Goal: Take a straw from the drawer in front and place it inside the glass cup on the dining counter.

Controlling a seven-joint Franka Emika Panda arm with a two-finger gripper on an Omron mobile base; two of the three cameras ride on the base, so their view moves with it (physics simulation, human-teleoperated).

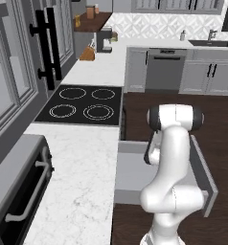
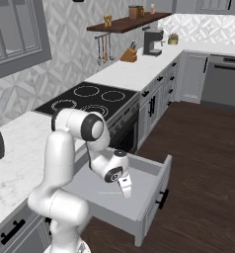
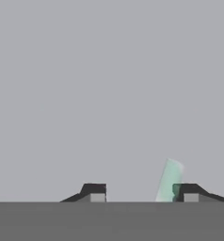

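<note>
Straw [image 3: 169, 181] flat on drawer [image 2: 154, 185] floor, pale green, touching right fingertip [image 3: 191, 192], not centred. Jaws [image 3: 143, 193] half-closed down in drawer; grip unconfirmed, cannot tell. Probably light, thin, smooth, easily crushed or rolled. Best pinched mid-length, gently, after centring.

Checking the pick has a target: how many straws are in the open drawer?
1. A pale green straw lies on the drawer floor, against one fingertip of the gripper. The arm may hide others.
</note>
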